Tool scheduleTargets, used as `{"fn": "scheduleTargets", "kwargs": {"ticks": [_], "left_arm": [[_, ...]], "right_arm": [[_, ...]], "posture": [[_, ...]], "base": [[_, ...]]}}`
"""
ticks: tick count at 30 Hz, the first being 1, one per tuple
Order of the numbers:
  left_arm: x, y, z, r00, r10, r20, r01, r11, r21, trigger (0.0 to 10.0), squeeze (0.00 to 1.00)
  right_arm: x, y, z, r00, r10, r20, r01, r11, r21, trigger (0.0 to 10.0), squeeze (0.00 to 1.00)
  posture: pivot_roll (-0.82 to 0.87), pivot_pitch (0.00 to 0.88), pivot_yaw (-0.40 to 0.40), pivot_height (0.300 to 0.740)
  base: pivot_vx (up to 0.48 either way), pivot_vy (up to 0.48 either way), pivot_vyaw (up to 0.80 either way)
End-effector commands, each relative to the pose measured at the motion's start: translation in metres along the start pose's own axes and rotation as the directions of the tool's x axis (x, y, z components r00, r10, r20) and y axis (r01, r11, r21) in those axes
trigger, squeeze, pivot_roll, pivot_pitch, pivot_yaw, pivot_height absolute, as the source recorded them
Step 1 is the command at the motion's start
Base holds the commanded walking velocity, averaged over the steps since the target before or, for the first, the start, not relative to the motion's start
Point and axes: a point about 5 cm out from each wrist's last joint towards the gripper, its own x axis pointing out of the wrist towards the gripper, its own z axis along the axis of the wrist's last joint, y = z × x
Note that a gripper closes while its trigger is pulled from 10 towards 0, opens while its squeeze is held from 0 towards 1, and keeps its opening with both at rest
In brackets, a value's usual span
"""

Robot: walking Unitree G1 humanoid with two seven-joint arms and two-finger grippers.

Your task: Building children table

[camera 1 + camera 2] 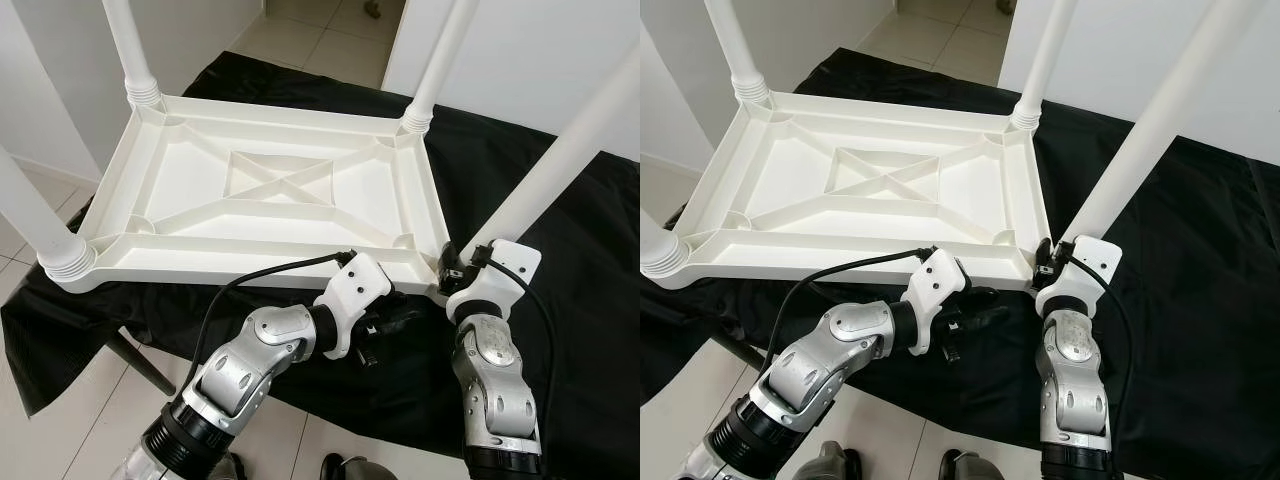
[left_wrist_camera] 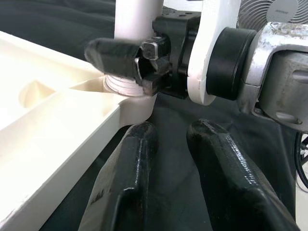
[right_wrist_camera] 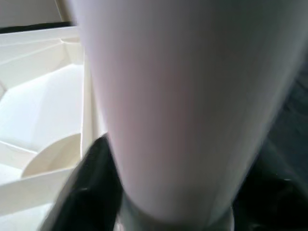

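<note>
One upturned white tabletop [image 1: 270,200], four legs; right gripper [image 2: 130,62] around one leg [image 1: 570,150]; left gripper [image 2: 175,144] narrow.

The white plastic children's table top [image 1: 270,190] lies upside down on a black cloth, ribbed underside up with a crossed centre panel. Four white legs [image 1: 560,165] stand upright, one screwed into each corner socket.

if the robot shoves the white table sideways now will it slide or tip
Probably slide: the table lies upside down, flat on a black cloth. It looks like thin ribbed plastic, so likely light. The right gripper at the near leg could lever it, so pushing up high might tilt it.
</note>
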Motion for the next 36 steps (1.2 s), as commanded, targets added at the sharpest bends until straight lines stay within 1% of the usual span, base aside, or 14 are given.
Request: {"fn": "scheduleTargets", "kwargs": {"ticks": [1, 6, 11, 12, 13, 14, 21, 23, 25, 28, 32, 33, 34, 36], "left_arm": [[0.003, -0.006, 0.000, 1.000, -0.027, 0.005, 0.027, 1.000, -0.009, 10.0, 0.00], [0.004, -0.005, 0.000, 1.000, -0.026, 0.007, 0.026, 1.000, -0.008, 10.0, 0.00], [0.003, -0.005, 0.001, 1.000, -0.025, 0.008, 0.025, 1.000, -0.007, 10.0, 0.00], [0.003, -0.004, 0.001, 1.000, -0.023, 0.008, 0.023, 1.000, -0.007, 10.0, 0.00], [0.003, -0.004, 0.001, 1.000, -0.023, 0.008, 0.023, 1.000, -0.007, 10.0, 0.00], [0.002, -0.004, 0.002, 1.000, -0.021, 0.006, 0.021, 1.000, -0.005, 10.0, 0.00], [0.001, -0.002, 0.002, 1.000, -0.015, 0.003, 0.015, 1.000, -0.004, 10.0, 0.00], [-0.001, -0.001, 0.002, 1.000, -0.010, 0.001, 0.010, 1.000, -0.001, 10.0, 0.00], [-0.001, -0.001, 0.002, 1.000, -0.010, 0.001, 0.010, 1.000, -0.001, 10.0, 0.00], [-0.002, 0.000, 0.003, 1.000, -0.007, 0.001, 0.007, 1.000, 0.002, 10.0, 0.00], [-0.003, 0.000, 0.004, 1.000, -0.006, 0.000, 0.006, 1.000, 0.002, 10.0, 0.00], [-0.004, 0.000, 0.004, 1.000, -0.006, -0.001, 0.006, 1.000, 0.003, 10.0, 0.00], [-0.004, 0.001, 0.004, 1.000, -0.005, -0.002, 0.005, 1.000, 0.004, 10.0, 0.00], [-0.004, 0.001, 0.004, 1.000, -0.004, -0.003, 0.004, 1.000, 0.005, 10.0, 0.00]], "right_arm": [[-0.002, -0.010, -0.014, 0.998, -0.003, -0.066, 0.003, 1.000, -0.004, 10.0, 1.00], [0.001, -0.011, -0.009, 0.997, 0.065, -0.032, -0.064, 0.998, 0.018, 10.0, 1.00], [0.012, -0.025, 0.001, 0.954, 0.299, 0.019, -0.299, 0.954, 0.027, 10.0, 1.00], [0.014, -0.028, 0.002, 0.936, 0.351, 0.015, -0.352, 0.936, 0.023, 10.0, 0.73], [0.014, -0.028, 0.002, 0.936, 0.351, 0.015, -0.352, 0.936, 0.023, 10.0, 0.73], [0.017, -0.032, 0.004, 0.921, 0.389, 0.018, -0.389, 0.921, -0.006, 10.0, 0.00], [0.024, -0.039, 0.009, 0.871, 0.492, 0.013, -0.491, 0.870, -0.033, 10.0, 0.00], [0.028, -0.035, 0.009, 0.776, 0.631, -0.012, -0.630, 0.773, -0.076, 10.0, 0.00], [0.028, -0.035, 0.009, 0.776, 0.631, -0.012, -0.630, 0.773, -0.076, 10.0, 0.00], [0.031, -0.028, 0.006, 0.683, 0.729, -0.033, -0.730, 0.680, -0.072, 10.0, 0.00], [0.034, -0.024, 0.004, 0.635, 0.771, -0.049, -0.771, 0.630, -0.087, 10.0, 0.00], [0.036, -0.025, 0.003, 0.617, 0.785, -0.053, -0.786, 0.612, -0.090, 8.3, 0.00], [0.039, -0.025, 0.002, 0.608, 0.792, -0.064, -0.793, 0.601, -0.095, 1.5, 0.00], [0.042, -0.027, 0.001, 0.599, 0.798, -0.070, -0.800, 0.592, -0.096, 1.5, 0.00]], "posture": [[0.01, 0.140, -0.110, 0.740], [0.01, 0.140, -0.111, 0.740], [0.02, 0.142, -0.108, 0.740], [0.02, 0.143, -0.108, 0.740], [0.02, 0.143, -0.108, 0.740], [0.02, 0.145, -0.107, 0.740], [0.03, 0.145, -0.104, 0.740], [0.04, 0.147, -0.098, 0.740], [0.04, 0.147, -0.098, 0.740], [0.05, 0.151, -0.089, 0.740], [0.06, 0.155, -0.079, 0.740], [0.06, 0.157, -0.077, 0.740], [0.06, 0.157, -0.074, 0.740], [0.06, 0.157, -0.074, 0.740]], "base": [[0.000, 0.000, 0.00], [0.000, 0.000, 0.00], [0.000, 0.000, 0.00], [0.000, 0.000, 0.00], [0.000, 0.000, 0.00], [0.000, 0.000, 0.00], [0.000, 0.000, 0.00], [0.000, 0.000, 0.00], [0.000, 0.000, 0.00], [0.000, 0.000, 0.00], [0.000, 0.000, 0.00], [0.000, 0.000, 0.00], [0.000, 0.000, 0.00], [0.000, 0.000, 0.00]]}}
